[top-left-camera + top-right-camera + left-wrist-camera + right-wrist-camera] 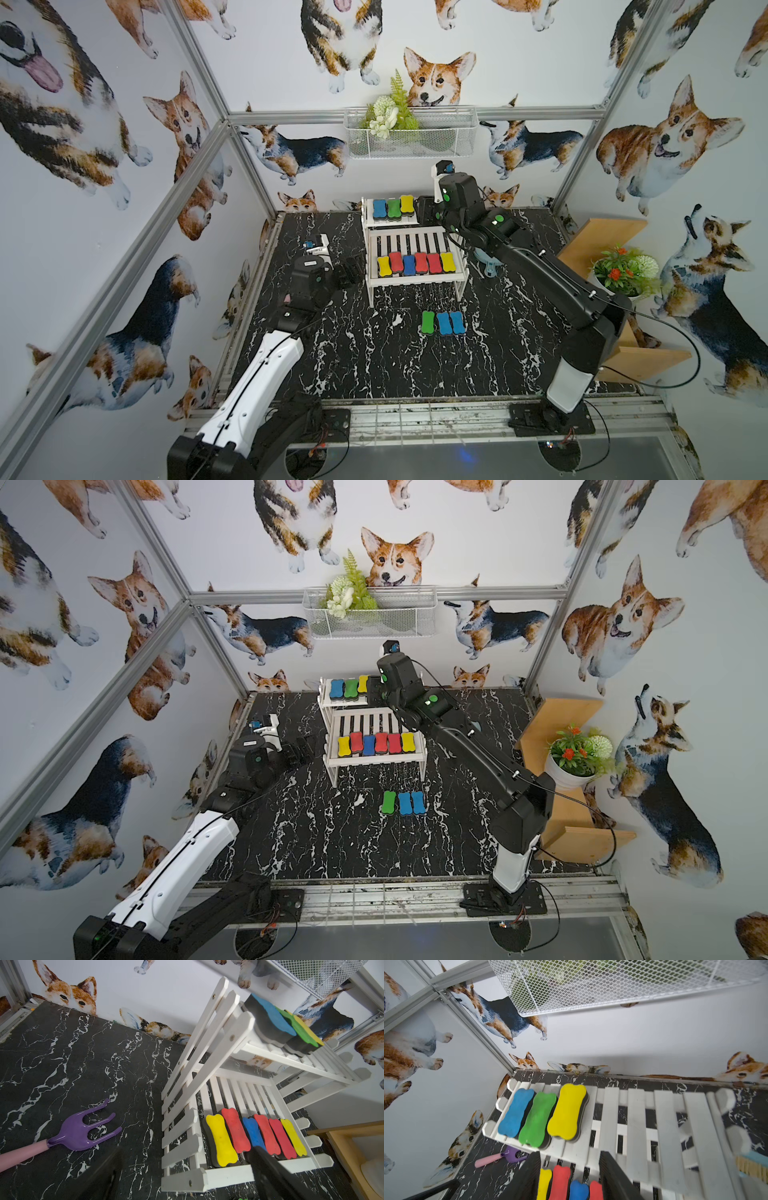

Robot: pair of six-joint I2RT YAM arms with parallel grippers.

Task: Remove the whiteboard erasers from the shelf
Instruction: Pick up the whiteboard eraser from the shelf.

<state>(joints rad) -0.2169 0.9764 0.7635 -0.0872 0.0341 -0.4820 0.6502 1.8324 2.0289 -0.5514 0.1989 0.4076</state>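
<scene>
right jaws: apart, empty | yellow eraser (568, 1111): just ahead, on shelf (635, 1118) top tier | left jaws: apart

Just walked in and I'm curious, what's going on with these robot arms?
Two arms are clearing whiteboard erasers off the white shelf. Three erasers lie on the table; three sit on the upper tier, six on the lower. The right pincer hovers open over the upper tier, holding nothing. The left pincer is open beside the lower tier.
</scene>
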